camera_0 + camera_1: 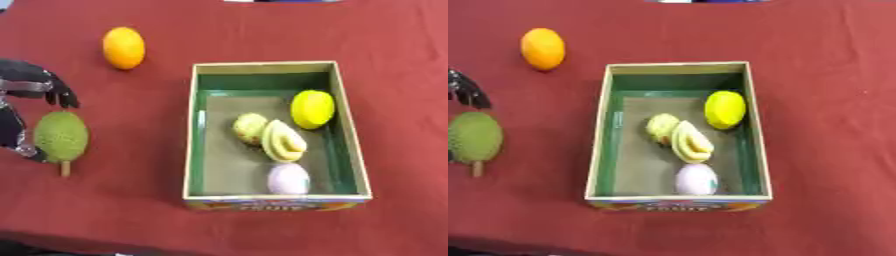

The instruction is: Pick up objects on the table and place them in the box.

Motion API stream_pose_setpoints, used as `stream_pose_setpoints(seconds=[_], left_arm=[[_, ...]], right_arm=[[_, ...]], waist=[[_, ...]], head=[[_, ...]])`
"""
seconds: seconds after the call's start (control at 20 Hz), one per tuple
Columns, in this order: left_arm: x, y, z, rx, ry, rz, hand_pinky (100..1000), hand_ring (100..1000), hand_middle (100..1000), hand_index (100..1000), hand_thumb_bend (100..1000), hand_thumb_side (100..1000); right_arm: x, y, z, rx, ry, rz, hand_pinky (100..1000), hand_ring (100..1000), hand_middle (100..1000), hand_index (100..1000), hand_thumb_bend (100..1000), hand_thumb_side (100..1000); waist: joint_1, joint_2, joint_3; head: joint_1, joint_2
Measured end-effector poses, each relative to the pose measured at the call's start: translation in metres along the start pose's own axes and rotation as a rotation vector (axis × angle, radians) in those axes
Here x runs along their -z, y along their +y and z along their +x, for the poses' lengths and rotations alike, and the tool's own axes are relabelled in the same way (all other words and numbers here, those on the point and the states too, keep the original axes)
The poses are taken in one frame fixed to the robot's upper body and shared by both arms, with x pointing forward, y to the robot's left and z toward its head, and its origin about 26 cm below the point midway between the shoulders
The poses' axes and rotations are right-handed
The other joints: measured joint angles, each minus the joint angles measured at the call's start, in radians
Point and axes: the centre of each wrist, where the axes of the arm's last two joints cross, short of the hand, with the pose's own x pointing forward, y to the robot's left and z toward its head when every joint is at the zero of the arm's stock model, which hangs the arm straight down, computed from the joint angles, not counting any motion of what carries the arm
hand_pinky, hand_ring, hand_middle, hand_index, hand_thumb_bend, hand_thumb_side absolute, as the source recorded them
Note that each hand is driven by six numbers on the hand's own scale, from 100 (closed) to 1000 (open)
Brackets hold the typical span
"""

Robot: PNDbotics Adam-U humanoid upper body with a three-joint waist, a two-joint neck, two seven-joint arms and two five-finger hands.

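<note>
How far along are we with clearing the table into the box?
Done: four items lie in the box: a yellow lemon, a small yellow-green fruit, a pale yellow piece and a pale lilac egg shape. In hand: the left hand is around the green stemmed fruit. Left: the orange.

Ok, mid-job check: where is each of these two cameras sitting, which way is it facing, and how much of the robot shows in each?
Left eye view: in the head, looking down at the red table and the box; the left hand shows around the green fruit at the left edge.
Right eye view: same head, set slightly to the right; only dark fingers of that hand show at the left edge.
Both share the box, its four pieces, the orange fruit and the green fruit. The right hand shows in neither.
</note>
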Motion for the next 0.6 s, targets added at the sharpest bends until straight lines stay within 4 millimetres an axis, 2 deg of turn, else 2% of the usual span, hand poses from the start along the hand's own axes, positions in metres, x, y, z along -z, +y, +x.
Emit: stream_pose_setpoints(seconds=[0.25,0.45,0.6], left_arm=[[0.013,-0.005,-0.002,-0.019,-0.006,-0.017,780,775,738,838,559,162],[0.019,-0.008,-0.004,-0.012,0.003,-0.024,741,730,679,773,444,103],[0.02,-0.008,-0.003,0.013,0.01,-0.017,712,695,648,694,406,100]], right_arm=[[-0.001,0.001,-0.001,0.007,0.001,-0.006,774,746,747,899,100,523],[-0.001,0.0,-0.001,0.011,0.001,-0.014,774,747,748,899,100,523],[-0.001,0.0,-0.001,0.011,0.001,-0.015,774,746,748,899,100,523]], waist=[[-0.003,0.003,-0.001],[-0.003,0.006,-0.001],[-0.003,0.006,-0.002]], head=[[0.001,-0.002],[0.001,-0.002],[0.001,-0.002]])
